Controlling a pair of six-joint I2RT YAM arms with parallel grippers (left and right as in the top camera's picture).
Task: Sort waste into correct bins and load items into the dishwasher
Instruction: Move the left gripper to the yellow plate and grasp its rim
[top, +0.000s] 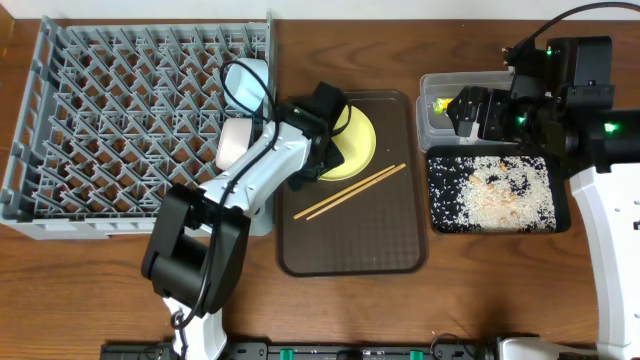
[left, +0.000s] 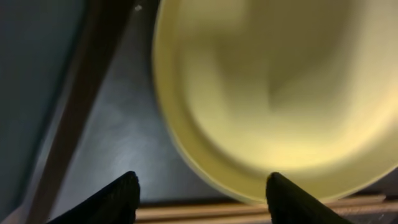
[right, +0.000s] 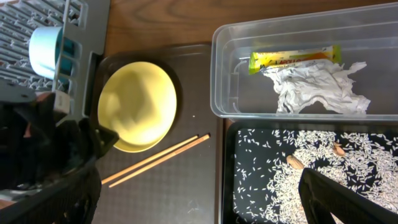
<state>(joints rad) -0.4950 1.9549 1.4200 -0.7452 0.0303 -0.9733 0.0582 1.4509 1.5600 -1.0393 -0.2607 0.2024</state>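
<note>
The yellow plate (top: 358, 140) lies on the brown tray (top: 390, 250) with the wooden chopsticks (top: 350, 192) just in front of it. My left gripper (top: 312, 165) is open and empty, low over the plate's left edge; its wrist view shows the plate (left: 280, 93) and the chopsticks (left: 205, 211) between the open fingers (left: 202, 196). My right gripper (top: 470, 115) hovers open and empty (right: 205, 193) over the bins. The clear tub (right: 224, 81) holds the wrapper (right: 292, 57) and crumpled paper (right: 317, 87). The black tray (top: 560, 222) holds rice (top: 495, 190). No green cup shows.
The grey dish rack (top: 120, 110) fills the left side and holds the light blue bowl (top: 247, 80) and the white bowl (top: 235, 145) at its right edge. My left arm reaches across the rack's front right corner.
</note>
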